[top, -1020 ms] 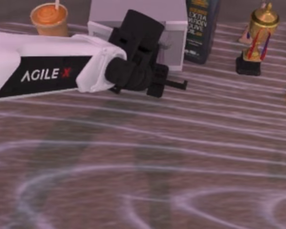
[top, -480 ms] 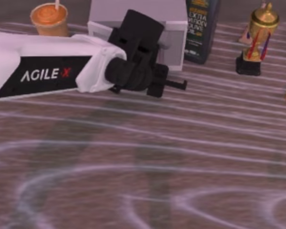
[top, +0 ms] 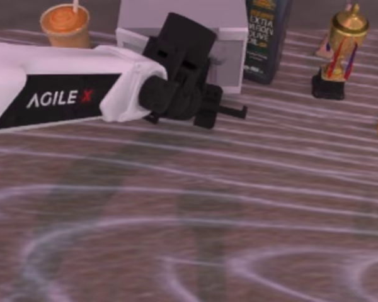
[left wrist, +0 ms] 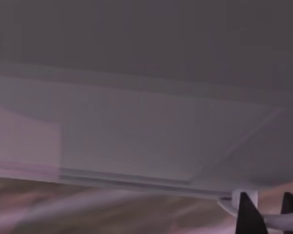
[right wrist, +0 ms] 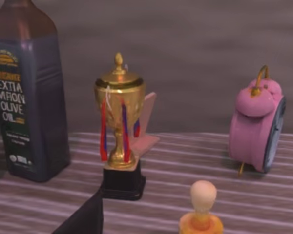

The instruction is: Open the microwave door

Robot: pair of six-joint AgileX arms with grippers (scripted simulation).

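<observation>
The pale grey microwave (top: 176, 16) stands at the back middle of the table, and my left arm's black wrist covers most of its front. The microwave door (left wrist: 136, 136) fills the left wrist view and lies flat against the oven. At its edge, the white handle bar (left wrist: 245, 196) runs between the two dark fingertips of my left gripper (left wrist: 268, 214), which is shut on it. My right arm is outside the top view. Only one of its dark fingers (right wrist: 85, 217) shows, low over the table near the trophy.
A dark olive-oil bottle (top: 264, 38) stands just right of the microwave, a gold trophy (top: 340, 53) farther right, and an orange drink cup (top: 64, 25) at the back left. A pink alarm clock (right wrist: 256, 129) and an orange stamp with a wooden knob (right wrist: 201, 209) sit at the right.
</observation>
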